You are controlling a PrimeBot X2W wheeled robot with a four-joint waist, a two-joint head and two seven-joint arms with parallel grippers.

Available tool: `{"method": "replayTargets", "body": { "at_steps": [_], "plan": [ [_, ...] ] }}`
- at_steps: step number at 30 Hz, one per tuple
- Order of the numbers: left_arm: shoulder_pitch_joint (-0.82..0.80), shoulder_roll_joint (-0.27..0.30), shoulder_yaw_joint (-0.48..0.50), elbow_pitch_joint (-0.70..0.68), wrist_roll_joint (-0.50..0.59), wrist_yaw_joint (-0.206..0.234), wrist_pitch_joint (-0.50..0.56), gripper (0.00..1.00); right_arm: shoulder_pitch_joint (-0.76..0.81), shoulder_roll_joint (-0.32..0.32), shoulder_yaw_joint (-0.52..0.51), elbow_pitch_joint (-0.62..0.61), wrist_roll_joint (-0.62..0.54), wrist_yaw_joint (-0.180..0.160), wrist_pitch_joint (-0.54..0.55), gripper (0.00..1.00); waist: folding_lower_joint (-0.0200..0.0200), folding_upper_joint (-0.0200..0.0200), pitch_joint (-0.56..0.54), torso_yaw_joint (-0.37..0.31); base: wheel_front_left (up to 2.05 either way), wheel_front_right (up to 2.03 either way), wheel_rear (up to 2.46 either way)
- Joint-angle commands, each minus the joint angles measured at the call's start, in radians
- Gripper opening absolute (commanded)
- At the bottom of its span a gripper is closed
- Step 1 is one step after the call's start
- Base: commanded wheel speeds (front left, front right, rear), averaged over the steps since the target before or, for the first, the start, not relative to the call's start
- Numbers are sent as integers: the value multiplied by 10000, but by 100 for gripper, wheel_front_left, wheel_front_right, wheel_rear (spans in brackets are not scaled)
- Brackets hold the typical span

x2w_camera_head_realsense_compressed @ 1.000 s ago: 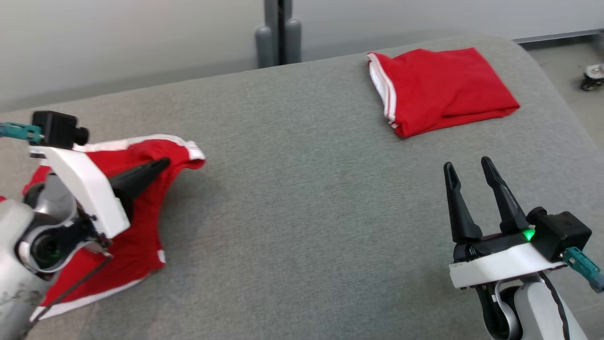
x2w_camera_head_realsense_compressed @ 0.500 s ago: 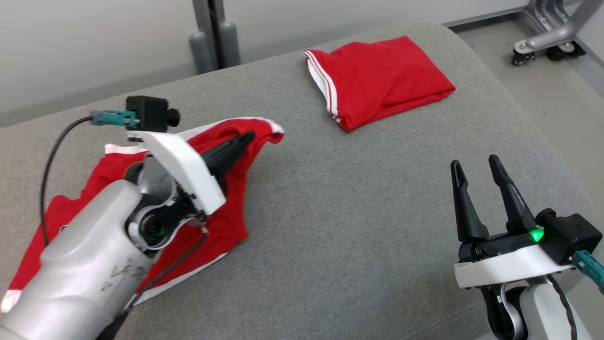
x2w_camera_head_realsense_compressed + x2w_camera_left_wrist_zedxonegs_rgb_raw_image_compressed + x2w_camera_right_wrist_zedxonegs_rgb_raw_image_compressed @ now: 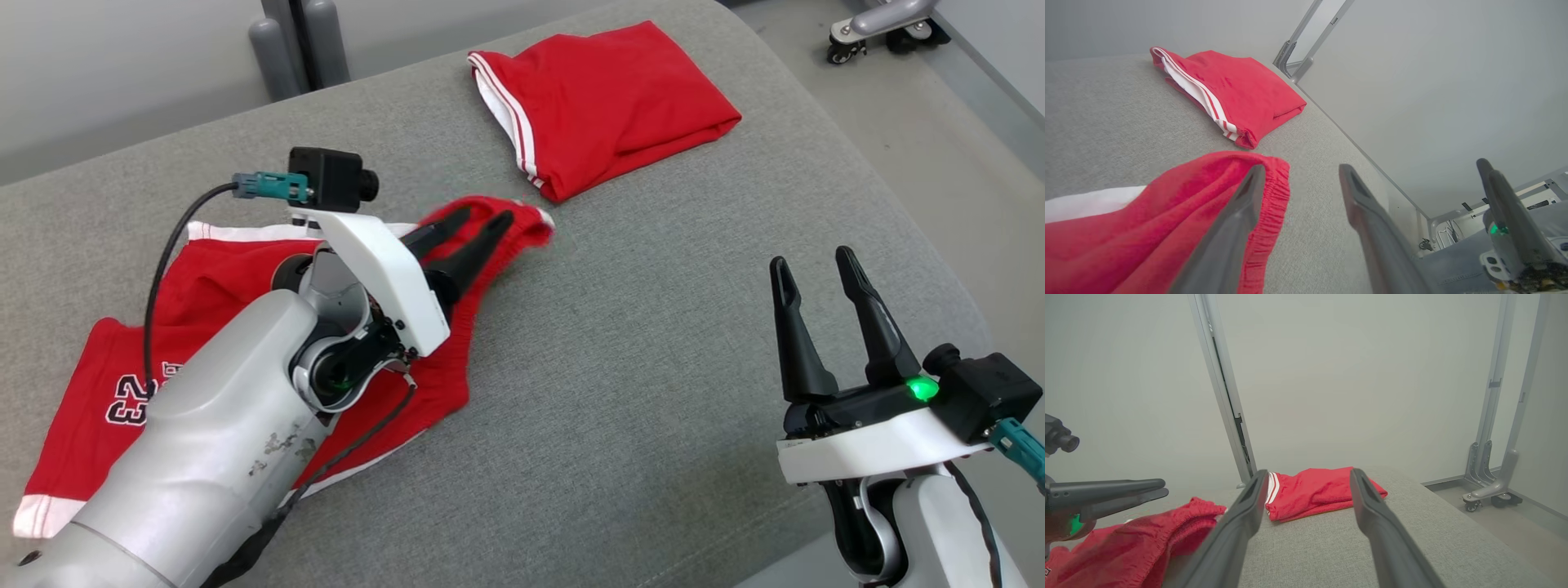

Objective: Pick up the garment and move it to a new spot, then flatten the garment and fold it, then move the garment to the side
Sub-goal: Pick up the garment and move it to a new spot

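A: How does the left pincer [image 3: 486, 214] stand?
B: Fingers apart, gripping nothing. Its tips lie over the elastic waistband of the red garment [image 3: 220, 278], which sprawls crumpled near the tabletop's [image 3: 653, 367] middle.
A: And the right pincer [image 3: 809, 258]?
B: Wide open too, and empty, by the near right edge. Folded red shorts [image 3: 612, 98] lie at the far edge.
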Motion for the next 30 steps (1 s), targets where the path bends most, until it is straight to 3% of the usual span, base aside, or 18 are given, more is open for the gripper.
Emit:
{"method": "replayTargets", "body": {
  "at_steps": [1,8,19,24,30],
  "plan": [
    [-215,44,-41,-20,13,-54,-83,100,-39,-54,-17,-56,17,0,-10,100,0,-1,9,79,0,0,0],
    [-171,283,-257,-452,-83,-52,-579,100,-6,-55,-181,107,-247,0,-10,100,0,-1,-277,732,0,0,0],
    [584,1595,-393,-1232,863,3,-2534,100,347,-60,-339,322,-576,0,-9,100,0,-1,-994,2030,0,0,0],
    [1172,2198,-221,-1611,1471,526,-3613,100,537,-60,-419,343,-645,0,-9,100,0,-1,-1222,2511,0,0,0],
    [2254,2859,431,-2527,1934,1347,-4206,100,872,-121,-295,477,-680,0,-9,100,0,-1,-1392,3037,0,0,0]
  ]
}}
